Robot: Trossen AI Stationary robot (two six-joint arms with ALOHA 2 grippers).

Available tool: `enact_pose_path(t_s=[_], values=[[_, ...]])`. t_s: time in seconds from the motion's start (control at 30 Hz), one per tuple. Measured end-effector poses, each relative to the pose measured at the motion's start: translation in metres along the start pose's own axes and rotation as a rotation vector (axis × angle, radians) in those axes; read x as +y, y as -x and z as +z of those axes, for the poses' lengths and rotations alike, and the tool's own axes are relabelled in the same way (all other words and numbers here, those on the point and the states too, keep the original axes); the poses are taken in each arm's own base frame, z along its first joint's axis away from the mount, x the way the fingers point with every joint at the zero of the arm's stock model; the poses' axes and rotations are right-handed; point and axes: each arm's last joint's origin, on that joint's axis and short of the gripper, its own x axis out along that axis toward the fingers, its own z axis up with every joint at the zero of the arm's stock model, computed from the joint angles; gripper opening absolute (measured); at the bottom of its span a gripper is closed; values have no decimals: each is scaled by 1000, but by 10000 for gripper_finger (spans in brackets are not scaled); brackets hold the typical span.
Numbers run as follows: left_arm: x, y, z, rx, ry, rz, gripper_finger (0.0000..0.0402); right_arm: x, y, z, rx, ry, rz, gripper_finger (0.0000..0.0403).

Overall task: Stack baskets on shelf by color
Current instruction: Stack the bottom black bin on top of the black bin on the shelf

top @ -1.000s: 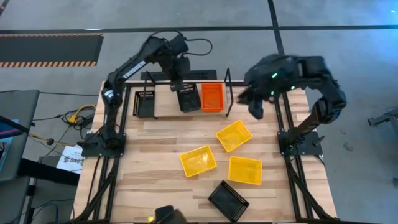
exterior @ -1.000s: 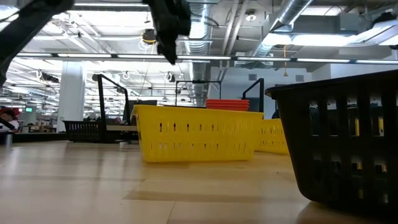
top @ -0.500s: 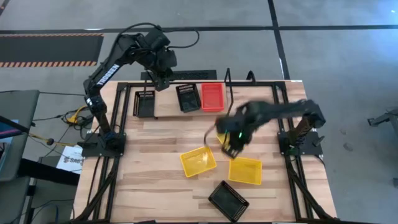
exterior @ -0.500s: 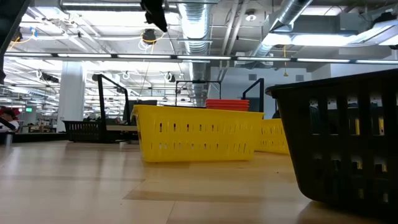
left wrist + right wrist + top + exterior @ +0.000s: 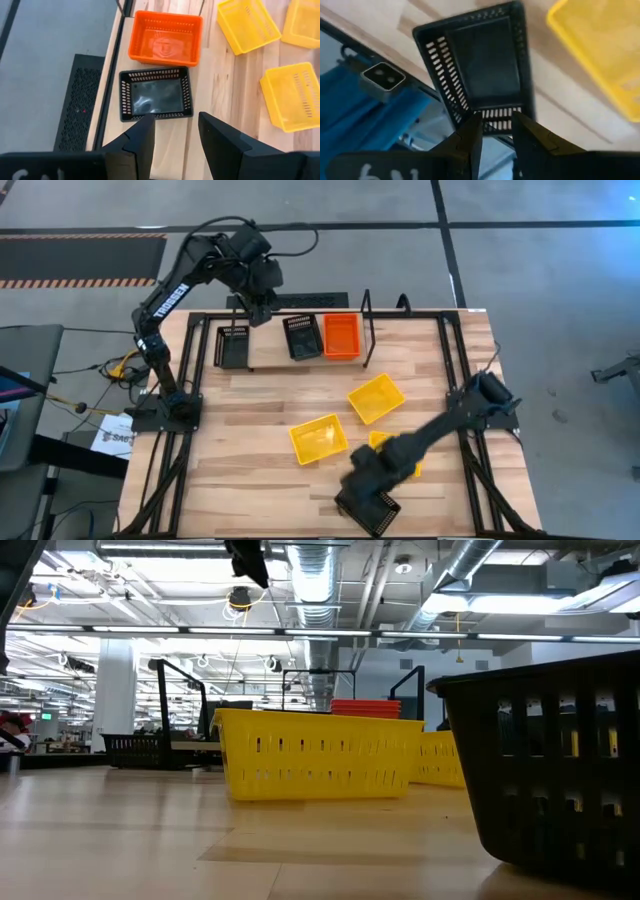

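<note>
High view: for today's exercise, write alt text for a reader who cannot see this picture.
Seen from above, the right gripper reaches over a black basket at the table's near edge. Three yellow baskets lie mid-table. The shelf, with a black basket on the table to its left, holds another black basket and a red-orange basket; the left gripper hovers behind it.

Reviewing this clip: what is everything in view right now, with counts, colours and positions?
Shelf: one, light wood in black wire frame, far side of table.
Black baskets on shelf: one, middle; another on the table beside the shelf's left end.
Red-orange basket: one visible from above, right of the middle black one.
Yellow baskets: three, on the table's middle.
Loose black basket: one, at near edge.
Table: one, light planks.
Left hand: open, above the shelf.
Right hand: open, over the loose black basket.
</note>
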Motion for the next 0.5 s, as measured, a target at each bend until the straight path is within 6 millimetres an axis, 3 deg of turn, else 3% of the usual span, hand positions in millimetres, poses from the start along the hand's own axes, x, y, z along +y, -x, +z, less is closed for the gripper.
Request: enact_pose_path(t_s=[0.27, 0.5], values=[[0, 0, 0, -4, 59, -5, 140, -1, -51, -49, 3, -4, -136, 124], [-1, 0, 0, 1, 128, -9, 140, -16, -51, -56, -57, 20, -282, 137]])
